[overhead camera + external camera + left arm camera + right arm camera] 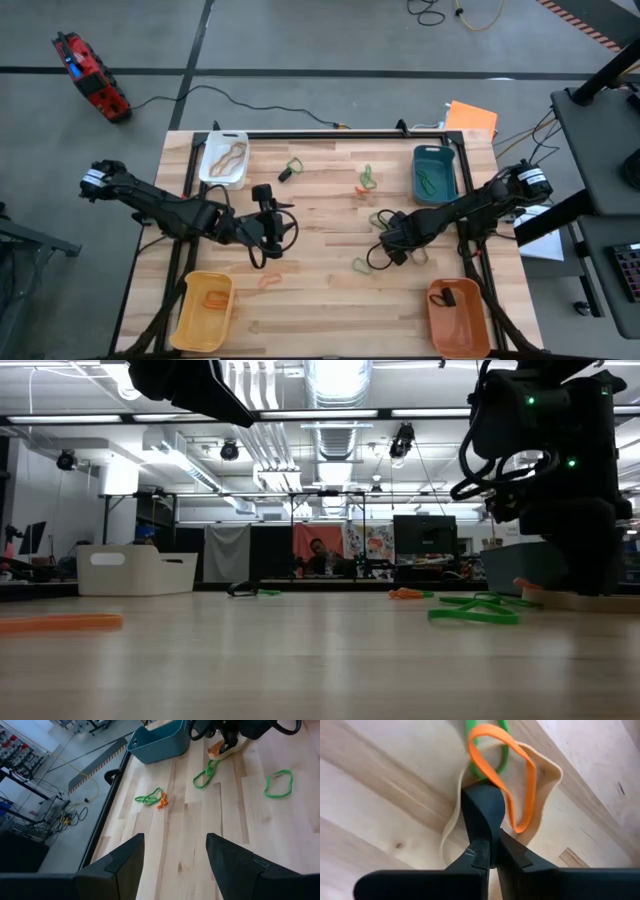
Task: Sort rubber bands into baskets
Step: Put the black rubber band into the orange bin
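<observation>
My right gripper [388,238] is shut, with its tips down on a small heap of an orange rubber band [522,780], a tan band [551,776] and a green band [503,755] lying on the table right of centre. My left gripper [175,842] is open and empty above the table's middle left [270,215]. Other loose bands lie flat on the wood: green ones [360,265] [380,218], a green and orange pair [366,180], a green and black pair [290,168] and an orange one [268,281]. The white [224,158], teal [435,172], yellow [205,310] and orange [458,318] baskets stand at the corners. My right gripper's shut fingers [482,802] come down nearly upright onto the heap, where the orange strand [496,782] and the tan band's edge [461,782] meet. The fingertips hide which band lies between them. The bands lie slack on the table.
The white basket holds tan bands, the teal one green bands, the yellow one an orange band and the orange one a black band. Black cable loops hang by both wrists [262,255] [378,258]. A black frame rail [340,134] runs along the far edge.
</observation>
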`<state>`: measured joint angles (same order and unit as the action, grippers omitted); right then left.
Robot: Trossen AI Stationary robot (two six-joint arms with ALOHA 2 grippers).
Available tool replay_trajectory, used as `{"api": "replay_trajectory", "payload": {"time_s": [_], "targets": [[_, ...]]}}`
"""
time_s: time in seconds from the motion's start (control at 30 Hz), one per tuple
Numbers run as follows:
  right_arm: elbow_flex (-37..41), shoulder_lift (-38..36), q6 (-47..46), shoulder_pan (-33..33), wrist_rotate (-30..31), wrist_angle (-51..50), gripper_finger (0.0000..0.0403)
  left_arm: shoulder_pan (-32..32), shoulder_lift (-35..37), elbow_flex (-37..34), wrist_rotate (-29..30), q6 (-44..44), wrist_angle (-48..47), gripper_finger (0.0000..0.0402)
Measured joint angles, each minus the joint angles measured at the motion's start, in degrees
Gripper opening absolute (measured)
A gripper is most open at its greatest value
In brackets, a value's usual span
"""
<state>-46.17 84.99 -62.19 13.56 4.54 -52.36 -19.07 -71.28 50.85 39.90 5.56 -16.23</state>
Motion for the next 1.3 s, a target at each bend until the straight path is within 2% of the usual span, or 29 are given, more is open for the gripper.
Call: {"api": "replay_trajectory", "payload": {"time_s": [0.27,0.53,0.7,0.9,1.0,1.2,1.3], "targets": [[-3.8,-0.1,2.3,0.0,0.0,-0.8,0.0009,0.1,0.0,0.0,0.0,0.0,0.0,0.0198],[-12.0,-0.1,3.6,1.1,0.6,-9.5,0.0009,0.1,0.0,0.0,0.0,0.0,0.0,0.0198],[-18.4,-0.1,4.2,4.6,-0.7,-12.6,0.0009,0.1,0.0,0.0,0.0,0.0,0.0,0.0198],[-24.9,-0.1,4.5,12.3,-6.7,-11.8,0.0009,0.1,0.0,0.0,0.0,0.0,0.0,0.0198],[-26.7,-0.1,0.3,16.7,-7.8,-11.6,0.0009,0.1,0.0,0.0,0.0,0.0,0.0,0.0198],[-27.4,-0.2,-13.6,25.5,-10.6,-11.2,0.0009,0.1,0.0,0.0,-0.6,0.0,0.1,0.0198],[-27.3,-0.1,-22.5,29.9,-12.7,-11.1,0.0009,0.1,0.0,0.0,-4.6,0.5,0.9,0.0198]]}}
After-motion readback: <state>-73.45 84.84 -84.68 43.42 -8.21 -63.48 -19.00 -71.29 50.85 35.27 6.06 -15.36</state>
